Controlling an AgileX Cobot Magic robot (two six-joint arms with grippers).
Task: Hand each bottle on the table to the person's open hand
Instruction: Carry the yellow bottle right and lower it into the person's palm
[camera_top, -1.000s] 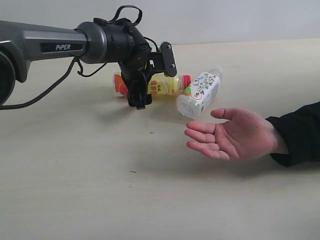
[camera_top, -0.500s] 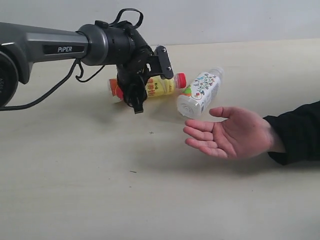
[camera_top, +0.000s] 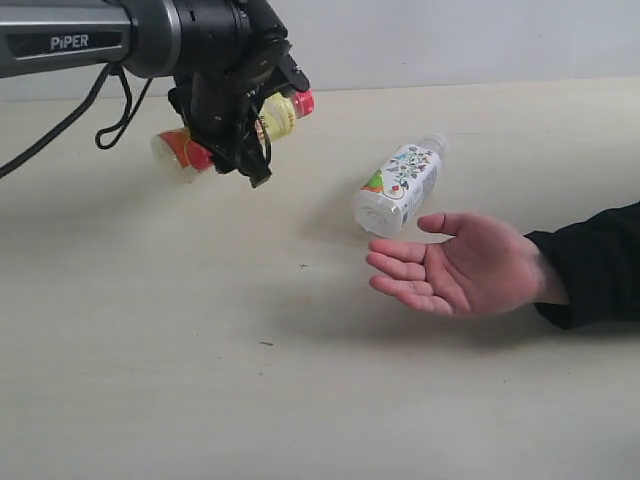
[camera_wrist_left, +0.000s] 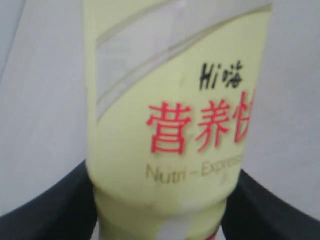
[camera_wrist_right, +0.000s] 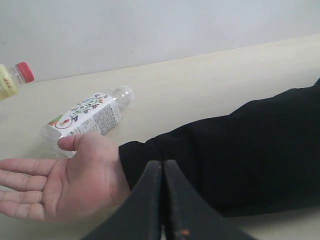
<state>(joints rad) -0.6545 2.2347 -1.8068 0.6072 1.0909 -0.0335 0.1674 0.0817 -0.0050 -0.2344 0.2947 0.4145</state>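
My left gripper (camera_top: 240, 138) is shut on the yellow bottle (camera_top: 276, 113), which hangs tilted above the table (camera_top: 150, 330) at the back left, its red cap (camera_top: 301, 100) pointing right. In the left wrist view the yellow bottle (camera_wrist_left: 170, 115) fills the frame between the dark fingers (camera_wrist_left: 45, 205). A clear white-capped bottle (camera_top: 398, 186) with a green-white label lies on its side near the person's open hand (camera_top: 450, 270). My right gripper (camera_wrist_right: 163, 167) is shut on nothing, held off to the side.
The person's forearm in the black sleeve (camera_top: 595, 265) reaches in from the right edge. A pale wall (camera_top: 450, 40) runs behind the table. From the right wrist I see the lying bottle (camera_wrist_right: 85, 119), the hand (camera_wrist_right: 55, 185) and the yellow bottle (camera_wrist_right: 9, 80).
The left gripper has lifted the yellow bottle off the table and carried it up and to the left. The lying bottle has stayed put, and the hand has shifted only slightly.
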